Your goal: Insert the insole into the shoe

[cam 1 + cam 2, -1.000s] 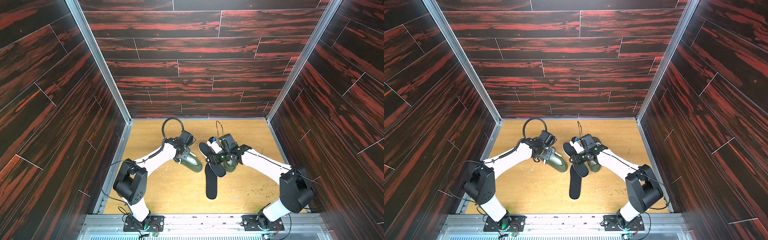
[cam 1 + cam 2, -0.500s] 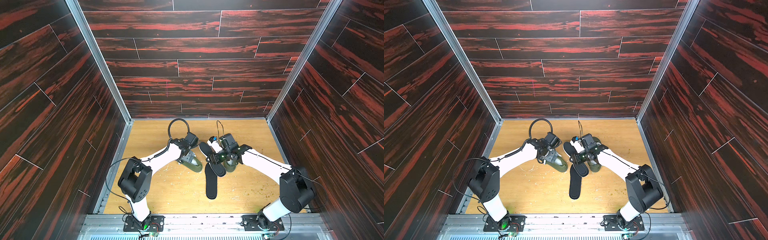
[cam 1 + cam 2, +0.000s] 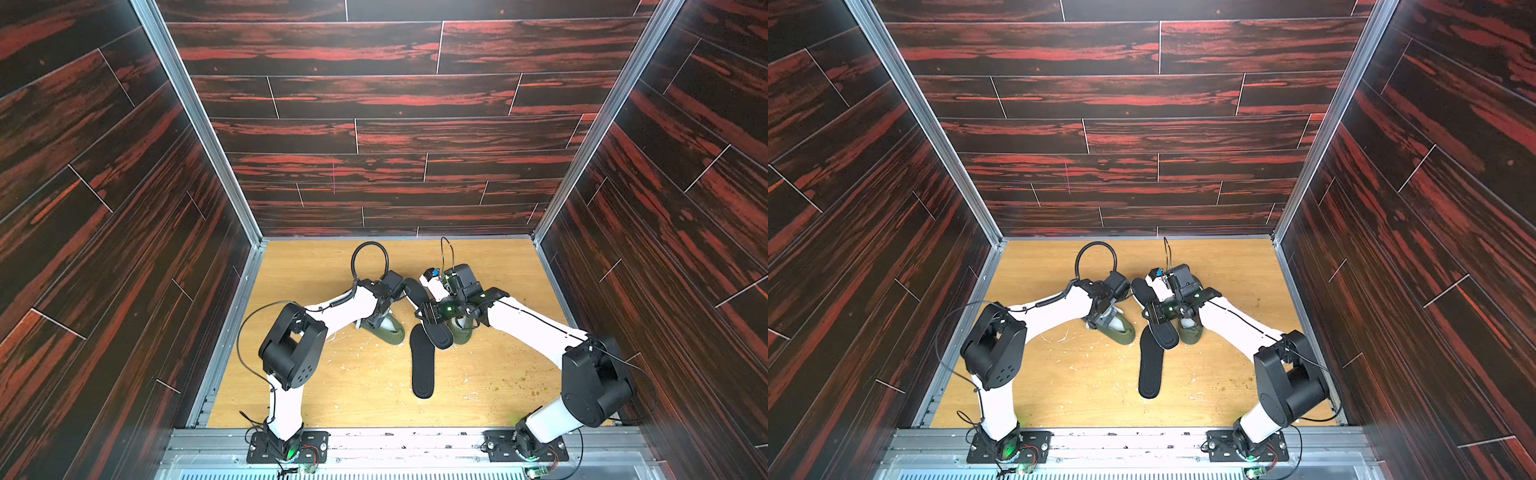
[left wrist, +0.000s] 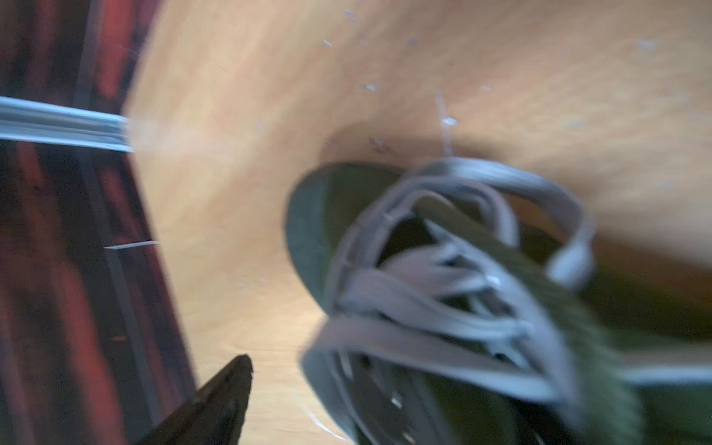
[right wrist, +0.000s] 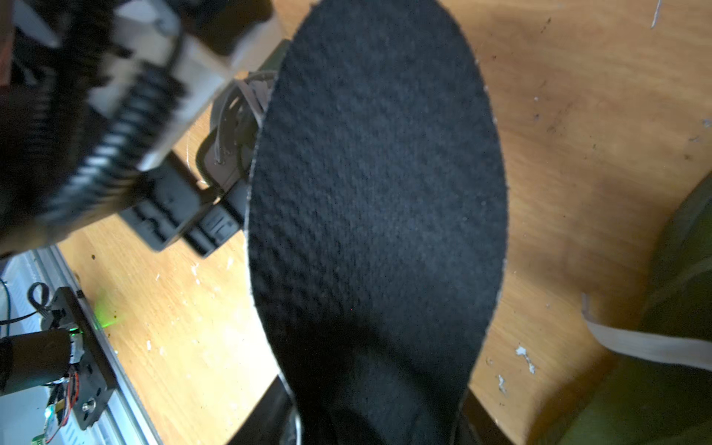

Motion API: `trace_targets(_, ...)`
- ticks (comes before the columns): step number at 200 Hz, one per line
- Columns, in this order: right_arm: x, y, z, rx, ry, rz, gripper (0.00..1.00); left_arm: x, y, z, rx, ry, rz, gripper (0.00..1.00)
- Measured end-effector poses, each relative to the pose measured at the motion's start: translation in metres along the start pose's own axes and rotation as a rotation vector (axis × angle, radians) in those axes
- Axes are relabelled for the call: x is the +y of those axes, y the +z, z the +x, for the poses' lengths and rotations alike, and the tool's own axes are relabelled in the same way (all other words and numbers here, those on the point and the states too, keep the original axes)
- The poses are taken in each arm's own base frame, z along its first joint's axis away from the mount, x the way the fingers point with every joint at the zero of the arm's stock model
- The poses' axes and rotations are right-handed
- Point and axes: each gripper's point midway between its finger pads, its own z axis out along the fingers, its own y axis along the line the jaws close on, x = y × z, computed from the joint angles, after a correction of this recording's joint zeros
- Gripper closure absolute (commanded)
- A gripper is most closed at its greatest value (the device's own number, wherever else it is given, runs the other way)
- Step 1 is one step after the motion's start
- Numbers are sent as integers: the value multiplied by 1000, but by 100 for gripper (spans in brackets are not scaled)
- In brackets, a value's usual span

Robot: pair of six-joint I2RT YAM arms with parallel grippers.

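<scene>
- The left hand (image 3: pixel 374 320) is hanging over the left-side shoe (image 3: pixel 390 331) with its jaws standing wide. In the blurred left wrist view one dark finger (image 4: pixel 227 397) is sitting clear of the shoe, with bare wood between them. The other finger is not showing.
- The left-side shoe, olive with grey laces (image 4: pixel 443 293), is resting on the wooden surface (image 3: pixel 332 390).
- The loose insole (image 3: pixel 422 368), black, is lying flat on the surface, nearer the arm bases than either shoe.
- The right hand (image 3: pixel 432 312) is gripping the held insole (image 5: pixel 377 212) across its width. This insole is slanting between the two shoes and is outside both. In both top views its near end is overlapping the loose insole's far tip.
- The right-side shoe (image 3: pixel 462 333), also olive, is sitting just beside the held insole, partly under the right arm.
</scene>
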Motion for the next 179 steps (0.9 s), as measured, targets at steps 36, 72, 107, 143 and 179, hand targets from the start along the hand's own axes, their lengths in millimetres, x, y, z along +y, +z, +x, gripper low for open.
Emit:
trace_targets(36, 2, 1, 3, 8, 2, -16, 49, 4, 4, -15, -22, 47, -21, 15)
trace_targets(72, 2, 2, 8, 22, 7, -18, 49, 2, 10, -17, -22, 65, 40, 37)
trace_targets(107, 7, 2, 12, 40, 8, -47, 50, -5, 16, -15, -10, 37, 137, 73)
trace_targets(143, 22, 4, 26, 93, -20, -82, 51, -13, 16, -13, -1, -29, 282, 84)
trace_targets(179, 50, 10, 42, 172, -60, -148, 51, -12, 9, -16, -16, -105, 413, 92)
